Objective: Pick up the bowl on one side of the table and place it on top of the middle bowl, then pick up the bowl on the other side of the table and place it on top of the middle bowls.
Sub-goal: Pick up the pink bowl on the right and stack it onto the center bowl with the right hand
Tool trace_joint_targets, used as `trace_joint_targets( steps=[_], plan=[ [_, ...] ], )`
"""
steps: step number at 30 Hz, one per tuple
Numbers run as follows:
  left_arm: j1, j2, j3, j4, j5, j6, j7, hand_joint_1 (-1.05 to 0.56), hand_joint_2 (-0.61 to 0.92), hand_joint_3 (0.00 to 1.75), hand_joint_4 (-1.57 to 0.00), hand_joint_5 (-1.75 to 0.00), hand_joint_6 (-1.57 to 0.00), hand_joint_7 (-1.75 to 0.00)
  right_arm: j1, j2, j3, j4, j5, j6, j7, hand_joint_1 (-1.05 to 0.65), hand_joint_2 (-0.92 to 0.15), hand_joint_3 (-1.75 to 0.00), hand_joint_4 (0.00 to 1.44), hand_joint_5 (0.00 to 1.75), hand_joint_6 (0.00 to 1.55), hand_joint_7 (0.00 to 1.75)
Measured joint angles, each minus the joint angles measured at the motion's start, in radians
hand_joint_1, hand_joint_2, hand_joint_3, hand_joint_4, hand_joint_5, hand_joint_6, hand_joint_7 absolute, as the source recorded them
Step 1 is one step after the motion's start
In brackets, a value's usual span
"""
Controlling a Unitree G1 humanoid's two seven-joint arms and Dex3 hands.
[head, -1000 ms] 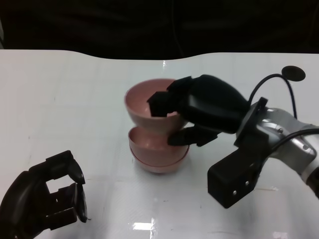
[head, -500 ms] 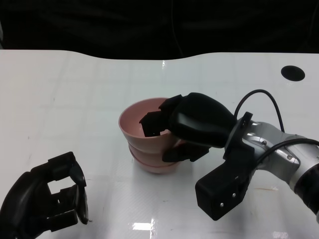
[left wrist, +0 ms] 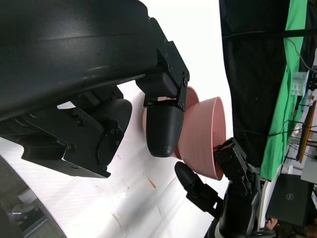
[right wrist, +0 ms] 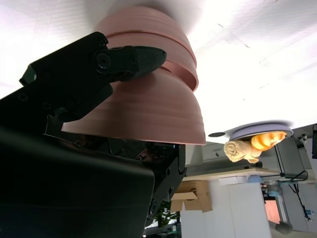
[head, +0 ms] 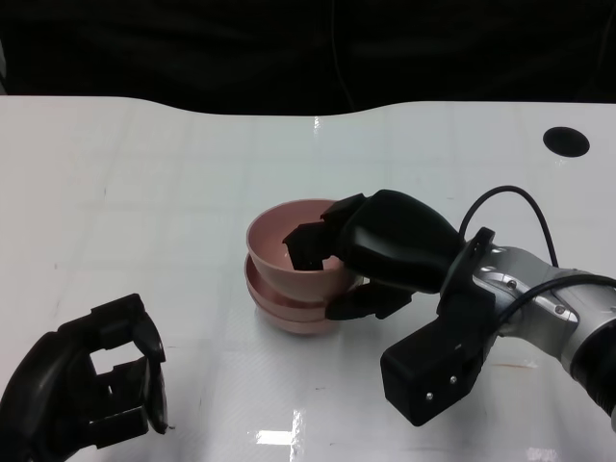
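Pink bowls stand stacked mid-table in the head view. The top pink bowl sits nested, slightly tilted, in the lower bowls. My right hand grips the top bowl at its right rim, one finger inside and others under its outer wall. The right wrist view shows that bowl against my fingers, with the lower bowls beyond. My left hand hovers low at the front left, fingers apart and holding nothing. The left wrist view shows the stack and the right hand on it.
The white table has a curved far edge with darkness behind it. A round black hole lies at the far right. A black cable loops off my right wrist.
My right hand has lowered the top bowl from above the stack down into the lower bowls. The left hand has stayed where it was.
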Motion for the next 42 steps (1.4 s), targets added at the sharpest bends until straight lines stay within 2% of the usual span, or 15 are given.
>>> trace_joint_targets(
  steps=[4,9,33,34,36,42],
  plan=[
    [0.000,-0.001,0.000,-0.006,0.001,0.014,0.002,0.30,0.79,1.34,-0.84,-1.75,-0.68,-1.75,-0.006,0.000,0.002,0.010,0.000,0.000,-0.003,-0.27,-0.78,-0.48,0.87,1.75,0.66,1.65],
    [0.000,-0.001,0.000,-0.006,0.002,0.014,0.001,0.31,0.80,1.33,-0.85,-1.75,-0.68,-1.75,-0.006,0.000,0.002,0.016,0.000,0.000,-0.006,-0.27,-0.78,-0.49,0.88,1.75,0.68,1.61],
    [0.000,-0.003,0.000,-0.005,0.002,0.004,0.001,0.30,0.82,1.33,-0.85,-1.75,-0.68,-1.75,-0.031,0.007,0.028,0.062,0.000,0.000,-0.018,-0.27,-0.80,-0.43,0.86,1.75,0.63,1.69],
    [0.001,-0.003,0.000,-0.006,0.002,0.005,0.001,0.29,0.82,1.33,-0.83,-1.75,-0.67,-1.75,-0.036,0.012,0.031,0.077,0.000,0.001,-0.025,-0.28,-0.84,-0.38,0.85,1.75,0.61,1.72],
    [0.002,-0.007,-0.002,-0.011,0.001,0.016,0.003,0.30,0.83,1.32,-0.82,-1.75,-0.65,-1.75,-0.052,0.037,0.044,0.133,-0.014,0.017,-0.045,-0.30,-0.88,-0.29,0.84,1.75,0.62,1.64],
    [0.003,-0.014,-0.004,-0.016,0.001,0.028,0.008,0.30,0.84,1.31,-0.81,-1.75,-0.64,-1.75,-0.062,0.067,0.074,0.206,-0.039,0.026,-0.078,-0.30,-0.90,-0.25,0.84,1.75,0.63,1.61]
  ],
)
